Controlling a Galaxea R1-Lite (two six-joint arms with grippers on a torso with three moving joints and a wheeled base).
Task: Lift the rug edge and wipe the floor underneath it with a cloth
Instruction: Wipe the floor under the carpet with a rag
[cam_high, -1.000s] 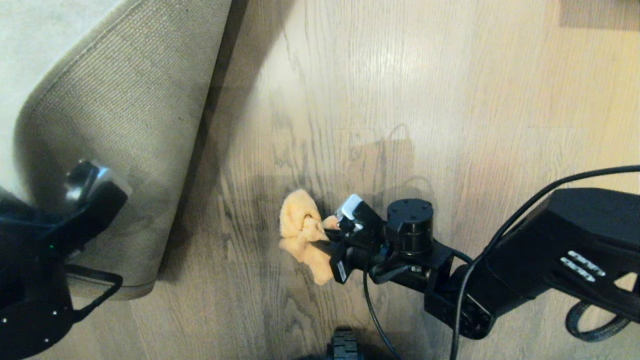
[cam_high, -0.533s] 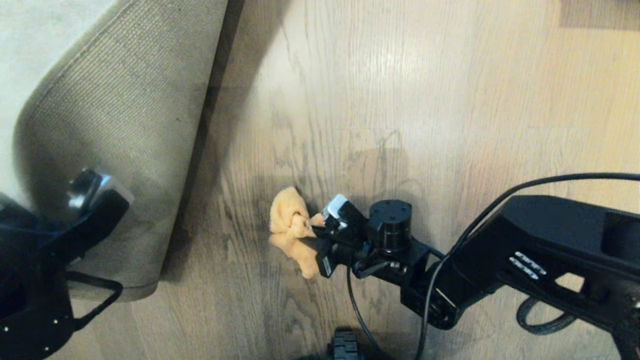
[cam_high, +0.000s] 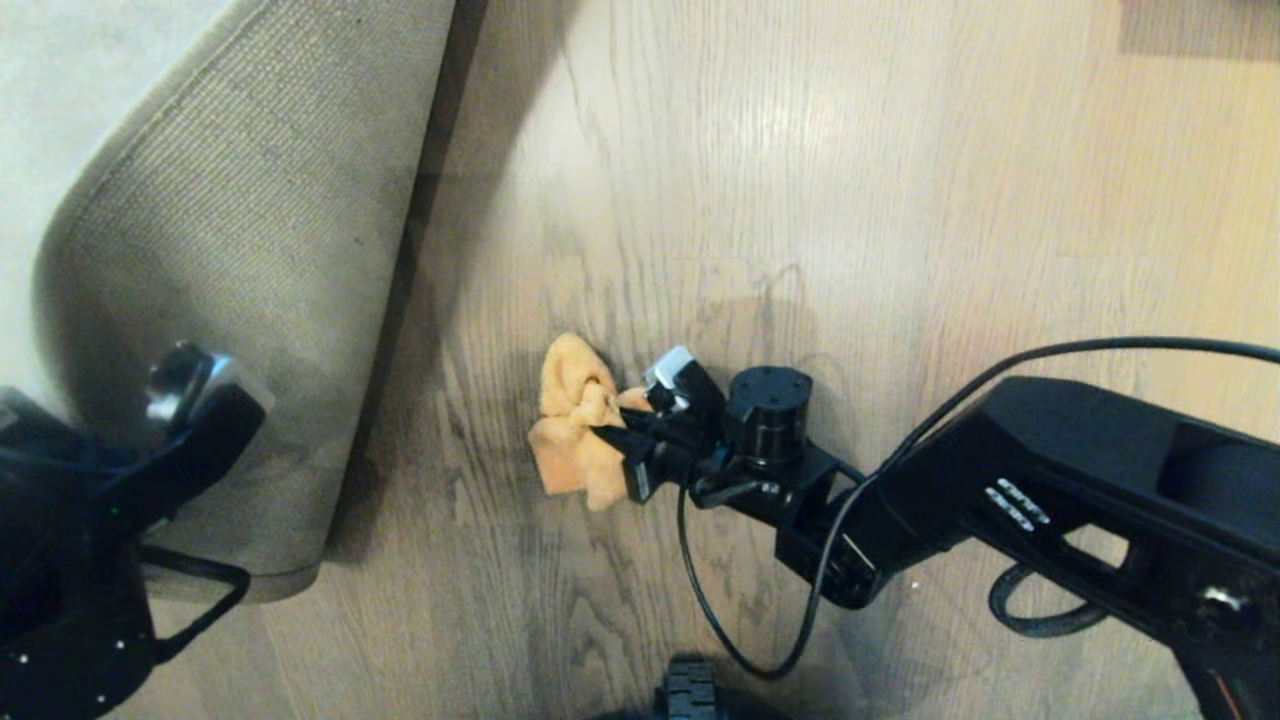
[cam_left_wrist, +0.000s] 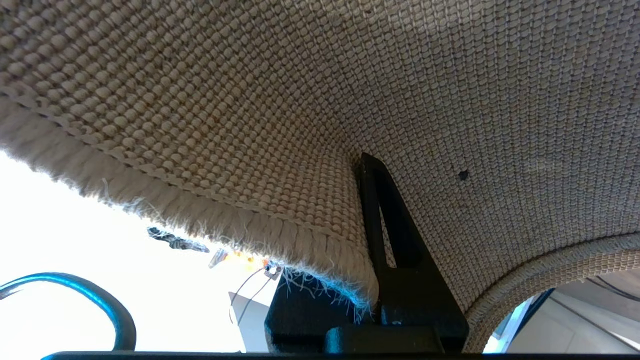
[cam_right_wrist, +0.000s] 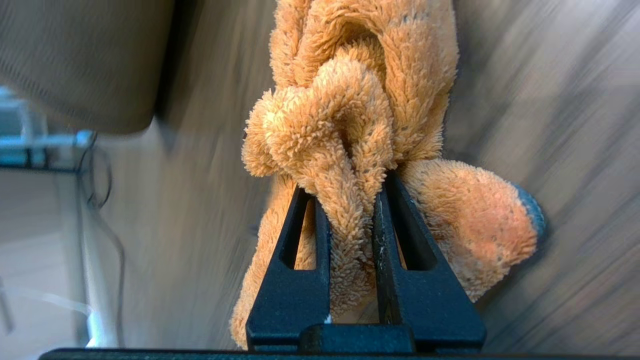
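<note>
The right pincer (cam_high: 612, 432) grips the cloth (cam_high: 567, 430); the left pincer (cam_left_wrist: 372, 280) clamps the rug edge (cam_high: 240, 330), lifted at nine o'clock.

I find nothing I can read here: no words, labels, brand names or numbers. My right arm (cam_high: 1090, 480) carries two small pale marks on its black casing, too small for me to make out as letters.

We see matte black right arm (cam_high: 1080, 480), white markings on shell, black cable (cam_high: 740, 610) looping at 6 o'clock; triangular slotted fingers (cam_right_wrist: 290, 280); silver-capped wrist camera (cam_high: 672, 368).
</note>
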